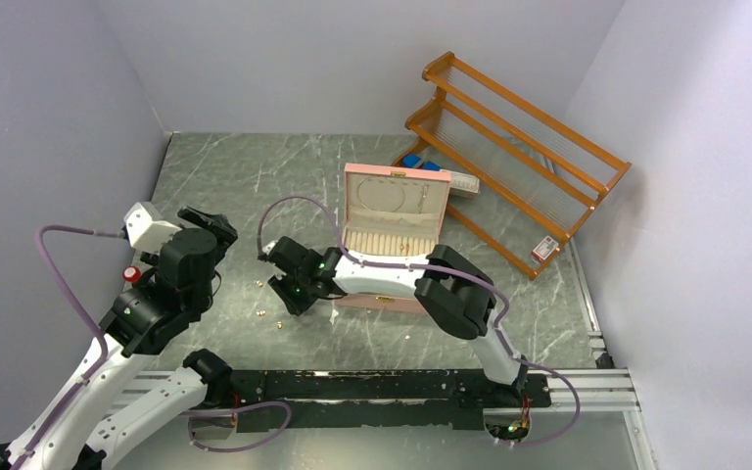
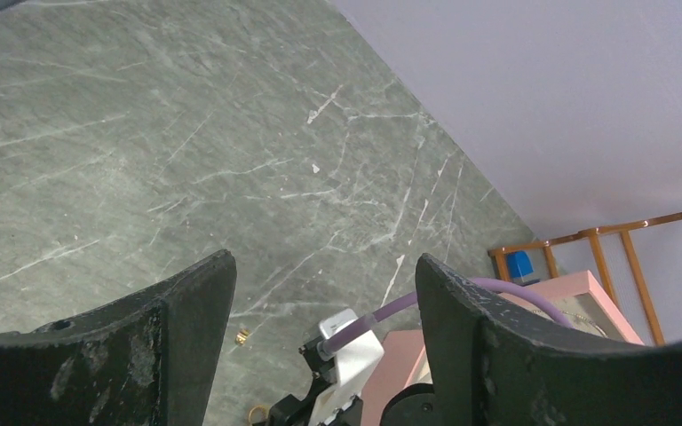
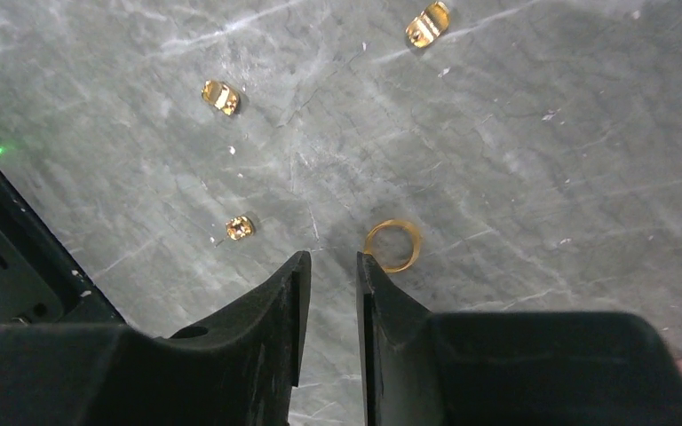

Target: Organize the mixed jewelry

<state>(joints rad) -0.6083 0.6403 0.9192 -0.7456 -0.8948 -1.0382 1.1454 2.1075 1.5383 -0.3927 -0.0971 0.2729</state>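
Several small gold pieces of the mixed jewelry lie loose on the grey marbled table. In the right wrist view a thin gold ring lies flat, touching the outer side of my right fingertip. Gold studs sit at the left, upper left and top. My right gripper hangs low over the table, its jaws narrowly open with only bare table between them. My left gripper is raised and wide open, holding nothing; between its fingers I see one gold stud and the ring.
The pink jewelry box stands open just right of my right gripper, its tray behind the forearm. A wooden rack leans at the back right, with blue items under it. My left gripper hovers left of the pieces.
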